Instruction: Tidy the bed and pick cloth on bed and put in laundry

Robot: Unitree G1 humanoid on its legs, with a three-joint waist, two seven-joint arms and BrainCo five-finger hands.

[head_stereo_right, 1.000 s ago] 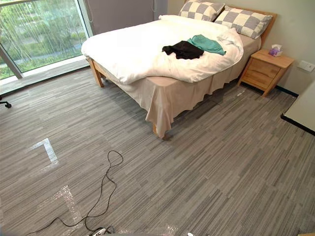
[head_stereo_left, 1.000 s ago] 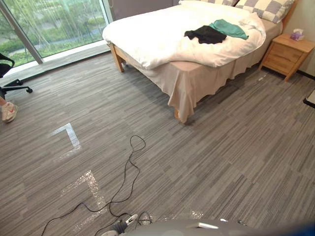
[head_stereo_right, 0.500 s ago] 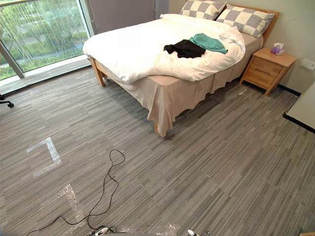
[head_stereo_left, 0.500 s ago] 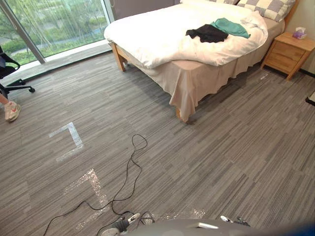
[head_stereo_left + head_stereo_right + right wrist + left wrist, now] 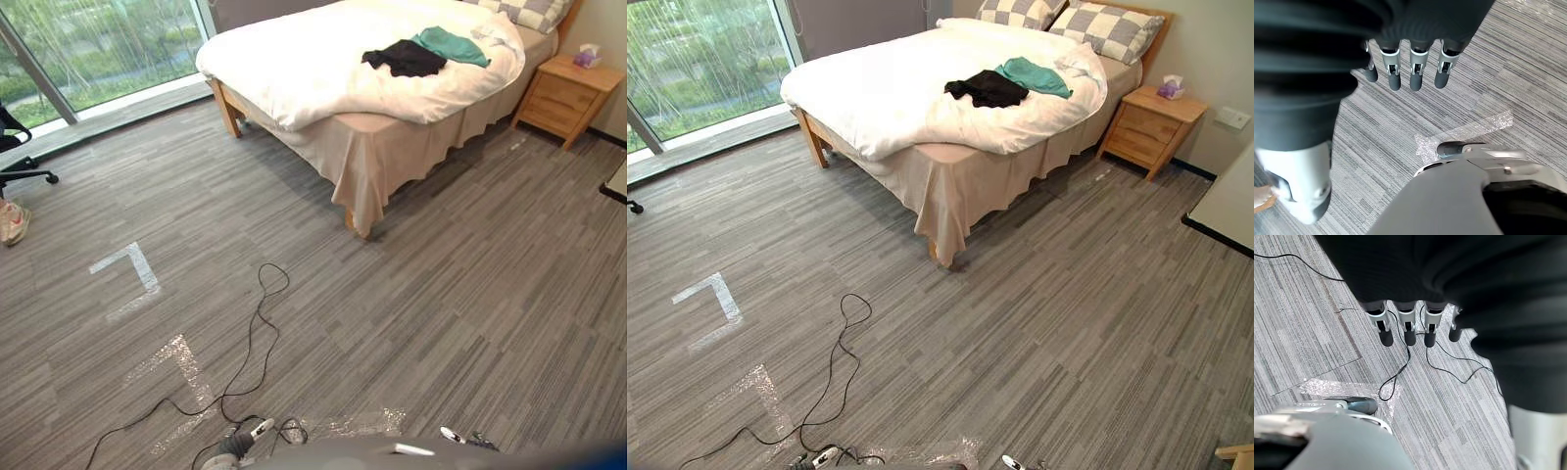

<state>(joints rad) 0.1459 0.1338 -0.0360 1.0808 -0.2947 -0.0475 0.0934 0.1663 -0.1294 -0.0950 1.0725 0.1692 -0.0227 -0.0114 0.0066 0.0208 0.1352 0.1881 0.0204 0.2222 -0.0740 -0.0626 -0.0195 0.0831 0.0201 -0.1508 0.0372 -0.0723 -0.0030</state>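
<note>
At the far side of the room, a wooden-framed bed (image 5: 942, 191) with a beige skirt stands on the grey striped carpet floor (image 5: 1068, 323). A rumpled white duvet (image 5: 892, 93) covers the bed and hangs over its near edge. On top of the duvet, toward the head end, lies a crumpled black cloth (image 5: 987, 88). A teal cloth (image 5: 1033, 75) lies just beside it on the pillow side, and the two touch. Two grey-and-white checked pillows (image 5: 1107, 29) lean at the headboard. A light wooden nightstand (image 5: 1146, 127) stands next to the bed and carries a small purple tissue box (image 5: 1169, 88).

A large window (image 5: 696, 59) runs along the wall beyond the foot of the bed. Pale tape corners (image 5: 710, 299) mark the floor well apart from the bed. A black office chair (image 5: 20, 157) and a person's white shoe (image 5: 12, 220) show at the left edge.

The left robot hand (image 5: 1409, 328) hangs above the floor, its fingers straight, apart and holding nothing. The right robot hand (image 5: 1416, 73) hangs the same way, fingers straight and empty, well away from both cloths.
</note>
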